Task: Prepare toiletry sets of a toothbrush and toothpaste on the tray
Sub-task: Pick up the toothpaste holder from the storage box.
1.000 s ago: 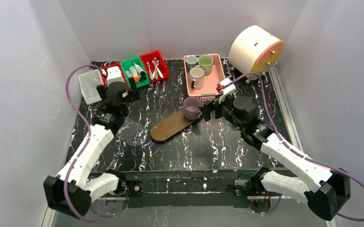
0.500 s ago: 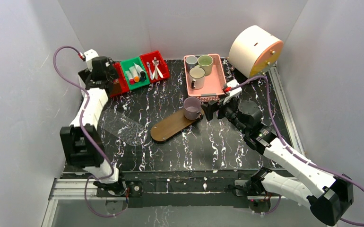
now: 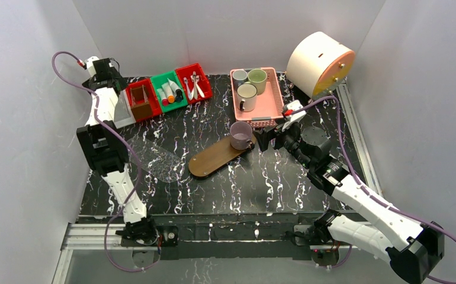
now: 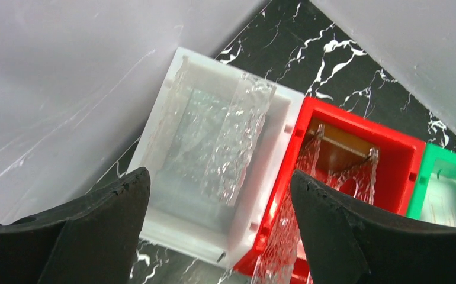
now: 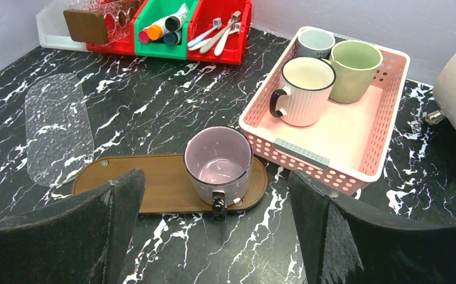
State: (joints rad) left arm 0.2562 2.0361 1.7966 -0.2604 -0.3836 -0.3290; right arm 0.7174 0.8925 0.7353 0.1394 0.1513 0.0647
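Tray [image 5: 148, 189] of dark-brown wood lies flat on the black, white-veined bench [image 3: 273, 183], straight ahead of the right gripper [image 5: 215, 175] and running off to the left of its jaws. Those jaws stand spread with nothing between them. A purple mug [image 5: 218, 163] stands upright on the tray end nearest them, its handle turned toward them. Plain white walls [image 3: 225, 29] close in the bench on three sides.

The left gripper [image 4: 220, 176] hangs over the far left corner, jaws spread and empty. Below them sits a white bin [image 4: 276, 171] holding crinkled clear plastic bags [image 4: 237, 136]. To the right of these jaws is a red bin [image 4: 356, 118] with a brown block [image 4: 338, 151] and more clear film. The black jaw tips hide part of the red bin. A green bin [image 4: 445, 189] is cut off at the frame edge there.

Far ahead and left of the right jaws, that green bin holds tubes [image 5: 157, 28] with coloured caps. A second red bin [image 5: 237, 29] beside it holds toothbrushes [image 5: 217, 32], too small to count. A clear textured sheet [image 5: 57, 127] lies flat to the left of the tray; bag or single sheet, I cannot tell. Ahead and right of the right jaws, a pink basket [image 5: 326, 160] holds a white ribbed mug [image 5: 305, 89], a green mug [image 5: 353, 68] and a grey mug [image 5: 315, 41]. A cream drum [image 3: 319, 62] rests in the far right corner.
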